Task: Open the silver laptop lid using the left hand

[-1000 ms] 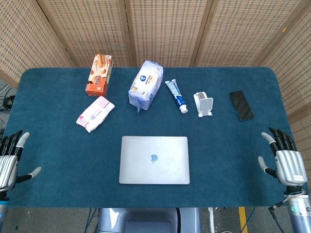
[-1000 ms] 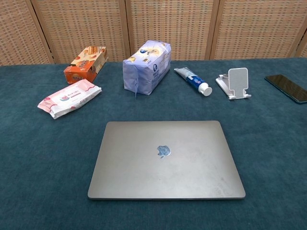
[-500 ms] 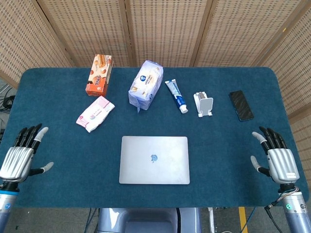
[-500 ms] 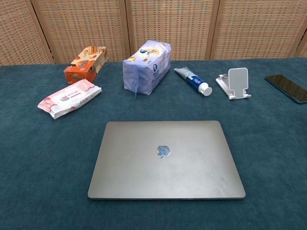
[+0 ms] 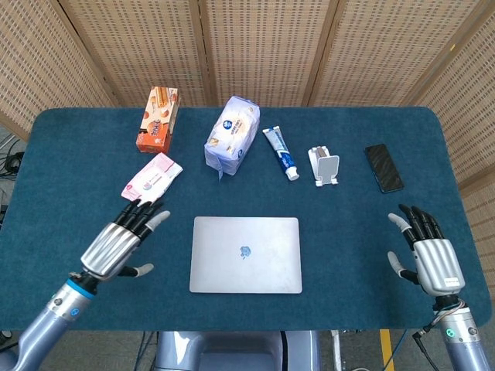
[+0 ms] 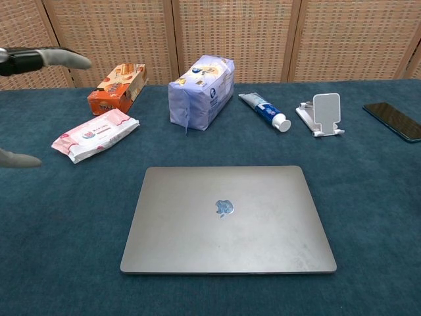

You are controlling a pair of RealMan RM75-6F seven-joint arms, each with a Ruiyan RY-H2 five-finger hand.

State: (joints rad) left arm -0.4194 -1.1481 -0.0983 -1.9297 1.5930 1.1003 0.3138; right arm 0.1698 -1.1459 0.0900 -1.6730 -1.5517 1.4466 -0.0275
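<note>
The silver laptop (image 5: 246, 254) lies shut and flat near the table's front edge, logo up; the chest view shows its lid (image 6: 227, 217) fully down. My left hand (image 5: 124, 239) hovers open to the left of the laptop, fingers spread and pointing toward the back, clear of the lid. In the chest view only its fingertips (image 6: 62, 59) enter at the left edge. My right hand (image 5: 426, 253) floats open over the front right of the table, far from the laptop and holding nothing.
Along the back stand an orange biscuit box (image 5: 158, 119), a pink wipes pack (image 5: 151, 180), a blue-white bag (image 5: 231, 136), a toothpaste tube (image 5: 281, 153), a white phone stand (image 5: 323, 165) and a black phone (image 5: 384, 168). The blue table (image 5: 69, 170) ends close in front of the laptop.
My left hand has swung in from the table's left edge toward the laptop, now showing in the chest view. The right hand has drifted slightly inward. The laptop is unmoved.
</note>
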